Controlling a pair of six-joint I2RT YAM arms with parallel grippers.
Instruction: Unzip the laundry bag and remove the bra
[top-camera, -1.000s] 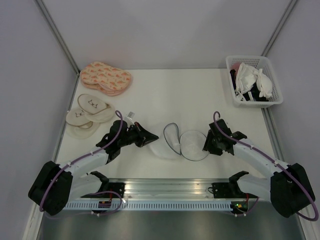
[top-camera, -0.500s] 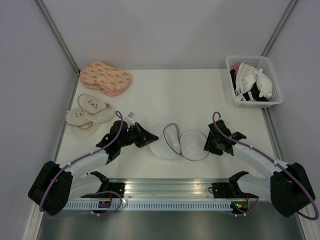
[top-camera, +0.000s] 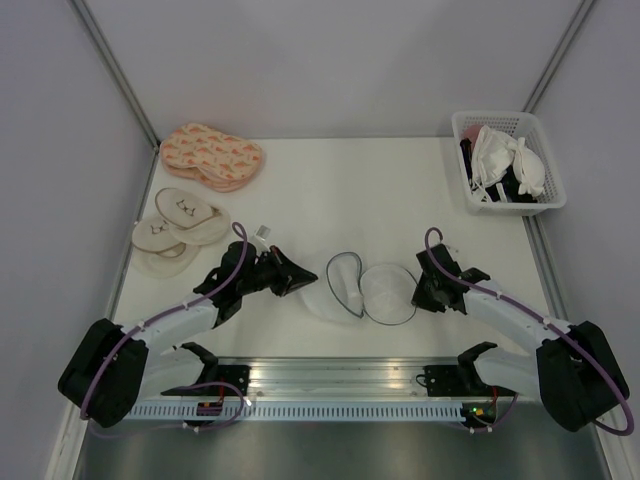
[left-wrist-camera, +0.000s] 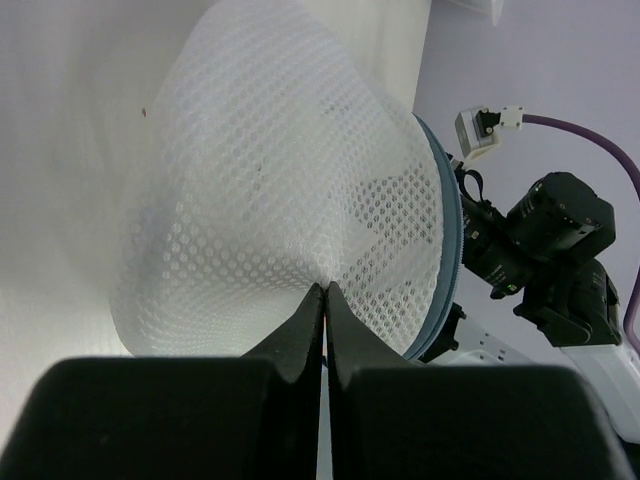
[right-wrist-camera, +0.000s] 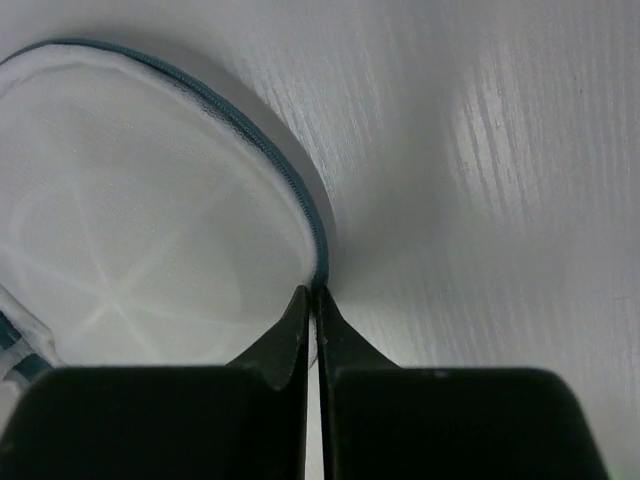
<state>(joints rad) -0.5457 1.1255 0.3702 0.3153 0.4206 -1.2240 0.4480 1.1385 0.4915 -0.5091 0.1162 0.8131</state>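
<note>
A round white mesh bag (top-camera: 385, 290) lies near the front of the table (top-camera: 350, 190), between two robot arms. The left gripper (top-camera: 305, 283) pinches its mesh on the left side. The right gripper (top-camera: 418, 293) is closed on the dark zip rim opposite.

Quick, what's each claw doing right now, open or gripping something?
Left claw: closed, pinching the bag's mesh.
Right claw: closed, pinching the bag's zip rim.

White table (top-camera: 340, 190) boxed in by pale lilac walls (top-camera: 330, 60).
</note>
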